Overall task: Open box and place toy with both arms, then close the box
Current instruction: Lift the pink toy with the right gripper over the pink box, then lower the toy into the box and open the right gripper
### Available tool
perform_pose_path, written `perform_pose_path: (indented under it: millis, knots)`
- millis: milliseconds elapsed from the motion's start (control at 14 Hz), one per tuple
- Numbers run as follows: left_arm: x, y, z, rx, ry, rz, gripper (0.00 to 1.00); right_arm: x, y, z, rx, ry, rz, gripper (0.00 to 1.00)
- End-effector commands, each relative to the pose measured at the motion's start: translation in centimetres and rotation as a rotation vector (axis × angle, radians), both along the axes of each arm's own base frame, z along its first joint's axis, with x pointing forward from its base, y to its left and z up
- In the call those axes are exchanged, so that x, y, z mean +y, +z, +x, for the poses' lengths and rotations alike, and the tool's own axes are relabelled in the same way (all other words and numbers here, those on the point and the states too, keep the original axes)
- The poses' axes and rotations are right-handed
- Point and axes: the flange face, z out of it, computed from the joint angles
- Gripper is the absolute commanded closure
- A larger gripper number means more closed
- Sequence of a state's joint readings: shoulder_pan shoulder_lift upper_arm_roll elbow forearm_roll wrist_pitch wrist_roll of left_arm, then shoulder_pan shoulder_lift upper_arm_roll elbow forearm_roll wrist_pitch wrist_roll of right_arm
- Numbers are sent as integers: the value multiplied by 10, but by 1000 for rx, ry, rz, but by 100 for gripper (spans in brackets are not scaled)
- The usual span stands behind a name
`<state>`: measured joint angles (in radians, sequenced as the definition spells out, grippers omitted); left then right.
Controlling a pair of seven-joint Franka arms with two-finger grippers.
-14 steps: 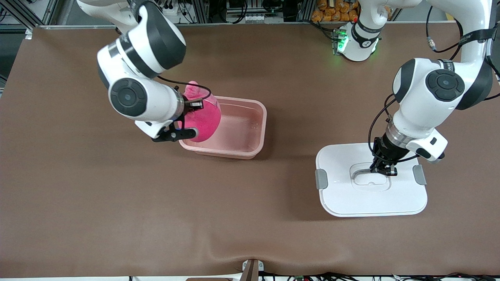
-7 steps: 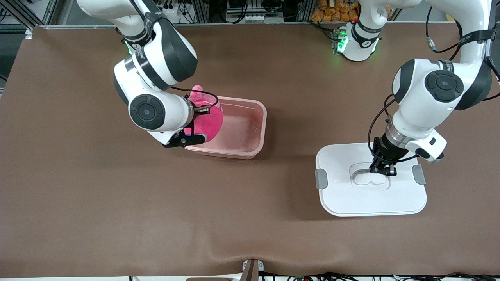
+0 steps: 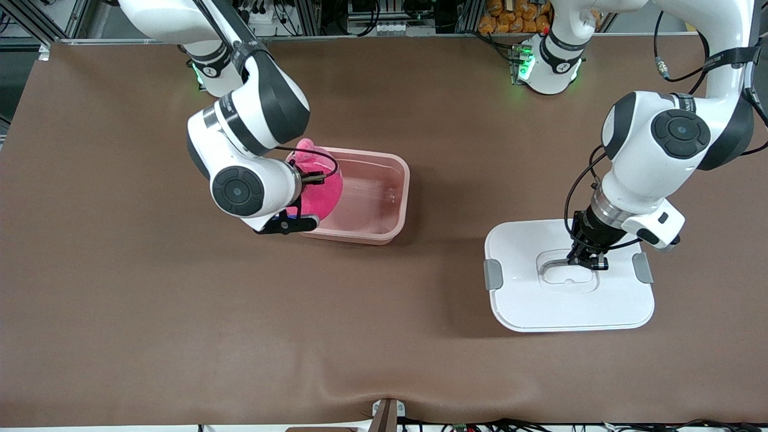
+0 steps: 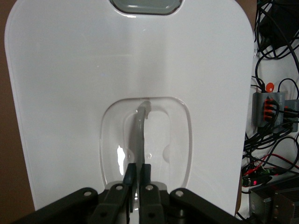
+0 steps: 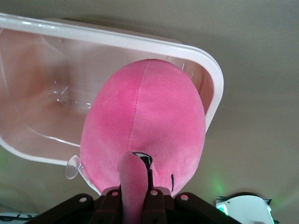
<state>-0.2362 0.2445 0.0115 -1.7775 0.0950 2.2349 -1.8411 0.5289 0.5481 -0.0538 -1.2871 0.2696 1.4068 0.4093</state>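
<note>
Right tool (image 3: pixel 298 201) is clamped tight on the pink toy (image 3: pixel 318 192), hanging it over the open box (image 3: pixel 384 192) in the frame's upper middle. Left tool (image 3: pixel 585 259), lower right of frame, is pinched shut on the clear handle (image 4: pixel 139 126) of the white lid (image 3: pixel 570 306), which is held up above the counter (image 3: pixel 180 312).

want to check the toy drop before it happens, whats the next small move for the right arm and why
Probably lower a little and then open. The right gripper is shut on the toy, which hangs over the open box at the end toward the right arm, not yet resting inside. The left gripper is shut on the lid's handle.
</note>
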Motion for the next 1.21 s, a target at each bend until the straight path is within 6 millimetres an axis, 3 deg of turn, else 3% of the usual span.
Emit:
perform_pose_path:
  millis: [0, 571, 929, 1143]
  knots:
    - [-1, 3, -1, 5, -18, -8, 100, 7, -8, 8, -8, -38, -14, 100]
    - [-2, 3, -1, 5, -19, -8, 100, 28, -42, 7, -46, -68, -67, 100]
    - [-3, 4, 1, 0, -22, -7, 100, 32, -78, 7, -63, -78, -91, 100]
    - [-1, 5, 2, -1, -19, -8, 100, 47, -90, -1, -78, -80, -130, 100]
